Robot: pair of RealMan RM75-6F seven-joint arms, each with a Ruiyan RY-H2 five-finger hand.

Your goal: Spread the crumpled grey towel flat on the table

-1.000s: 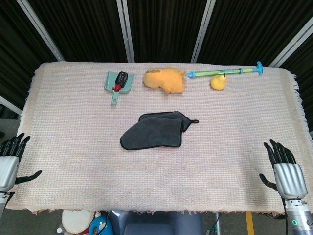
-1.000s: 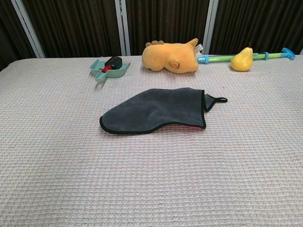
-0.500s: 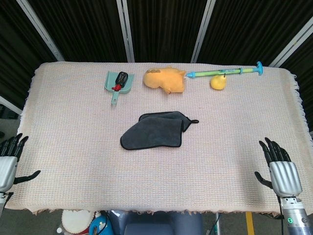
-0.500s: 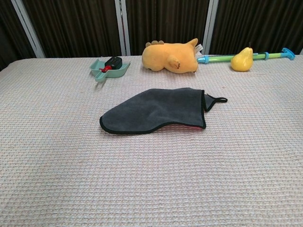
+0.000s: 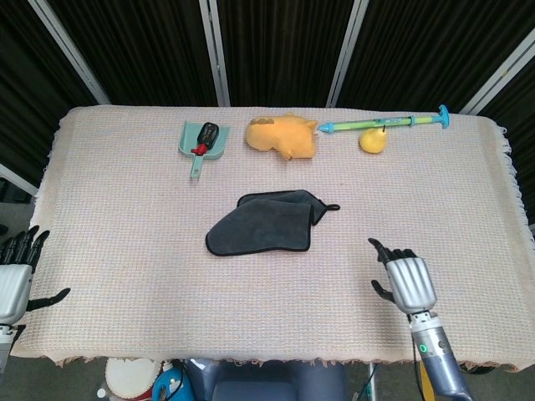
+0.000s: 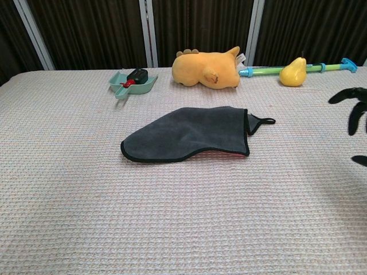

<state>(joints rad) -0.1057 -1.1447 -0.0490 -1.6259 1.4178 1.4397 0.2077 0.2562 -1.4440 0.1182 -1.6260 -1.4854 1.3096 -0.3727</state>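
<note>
The grey towel point(image 5: 266, 222) lies folded over itself near the table's middle, its hanging loop sticking out to the right; in the chest view the towel point(image 6: 189, 133) shows a dark bound edge. My right hand point(image 5: 406, 281) hovers over the table's front right, fingers apart and holding nothing, well to the right of the towel; only its dark fingertips point(image 6: 351, 109) enter the chest view at the right edge. My left hand point(image 5: 15, 280) hangs off the table's front left corner, fingers spread, empty.
Along the far edge lie a teal dustpan with a small brush point(image 5: 201, 139), an orange plush toy point(image 5: 282, 134), a yellow pear point(image 5: 373, 140) and a green-blue stick point(image 5: 384, 124). The table is covered by a beige woven cloth point(image 5: 125, 217).
My right hand has moved left and inward from the table's front right corner onto the table, nearer the towel. The left hand and the towel have stayed put.
</note>
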